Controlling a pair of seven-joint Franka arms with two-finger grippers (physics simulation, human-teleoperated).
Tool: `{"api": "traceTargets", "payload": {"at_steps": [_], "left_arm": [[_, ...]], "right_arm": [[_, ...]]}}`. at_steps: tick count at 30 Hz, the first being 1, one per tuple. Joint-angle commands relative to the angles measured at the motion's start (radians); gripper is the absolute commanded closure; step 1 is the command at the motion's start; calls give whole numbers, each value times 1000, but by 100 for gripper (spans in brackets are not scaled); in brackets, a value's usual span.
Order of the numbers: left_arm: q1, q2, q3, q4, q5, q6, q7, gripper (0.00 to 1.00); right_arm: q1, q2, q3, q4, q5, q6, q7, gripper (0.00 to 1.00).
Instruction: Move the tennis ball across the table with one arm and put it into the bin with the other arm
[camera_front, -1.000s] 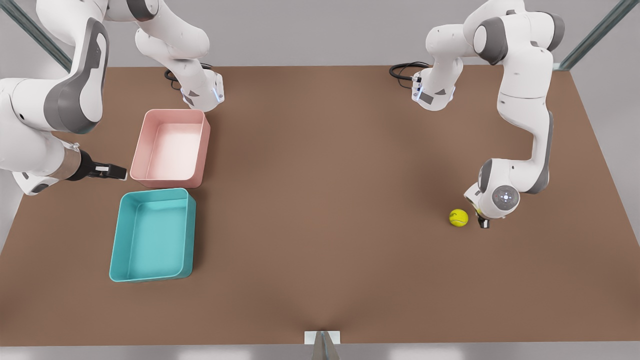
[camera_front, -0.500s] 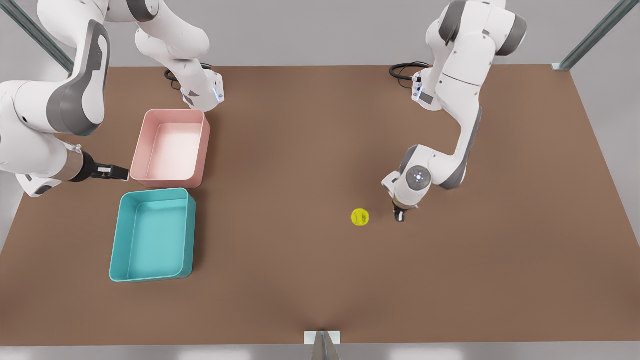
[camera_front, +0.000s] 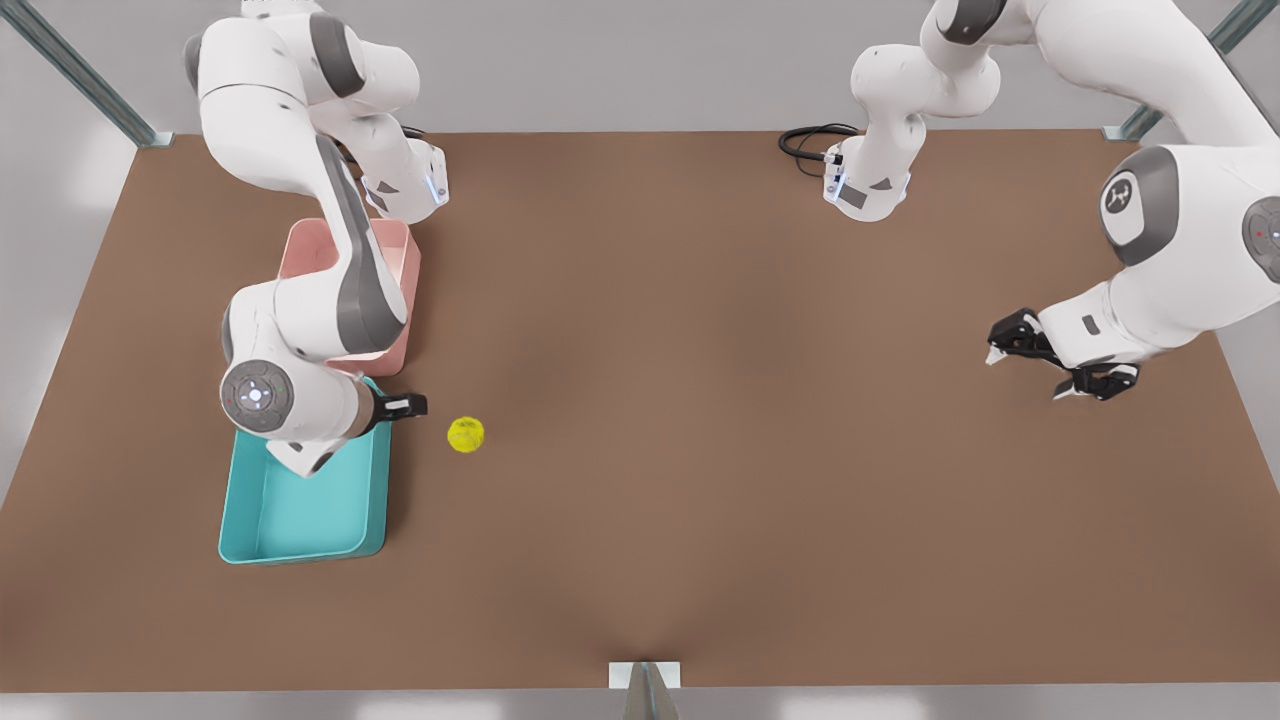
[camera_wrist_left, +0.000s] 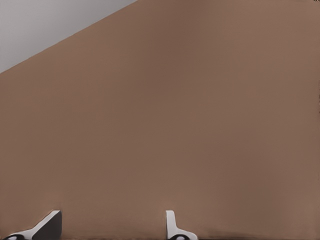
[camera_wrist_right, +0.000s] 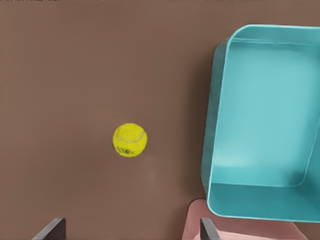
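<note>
Brown table (camera_front: 700, 400) carries the tennis ball (camera_front: 466, 434) left of centre, just beside the bin (camera_front: 300, 520). Right gripper (camera_front: 405, 405) spread near it; left gripper (camera_front: 1045, 365) spread, far right.

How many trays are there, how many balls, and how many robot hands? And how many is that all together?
Trays: 2, the teal bin and the pink tray.
Balls: 1, the tennis ball, lying on the table beside the teal bin.
Robot hands: 2, the right gripper near the ball and the left gripper, open above bare table.
Total: 5.
</note>
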Motion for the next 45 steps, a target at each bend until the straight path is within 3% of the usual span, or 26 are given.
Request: {"api": "traceTargets", "payload": {"at_steps": [1, 14, 22, 27, 35, 45], "left_arm": [[1, -5, 1, 1, 1, -118, -639, 0], [32, 27, 6, -5, -5, -118, -620, 0], [37, 25, 6, -6, -3, -123, -619, 0], [43, 28, 6, -6, -3, -120, -619, 0], [38, 36, 4, -1, -3, -114, -620, 0], [40, 34, 3, -1, -8, -140, -620, 0]], "right_arm": [[1, 27, 0, -3, -14, 145, 151, 0], [52, 113, 0, -22, -60, 217, -128, 0], [37, 150, -8, -14, -122, 192, -1238, 0], [58, 193, 0, -10, -134, 196, -1625, 0], [104, 191, -5, -97, -202, 208, -1682, 0], [100, 181, -8, -200, -309, 378, -1426, 0]]}}
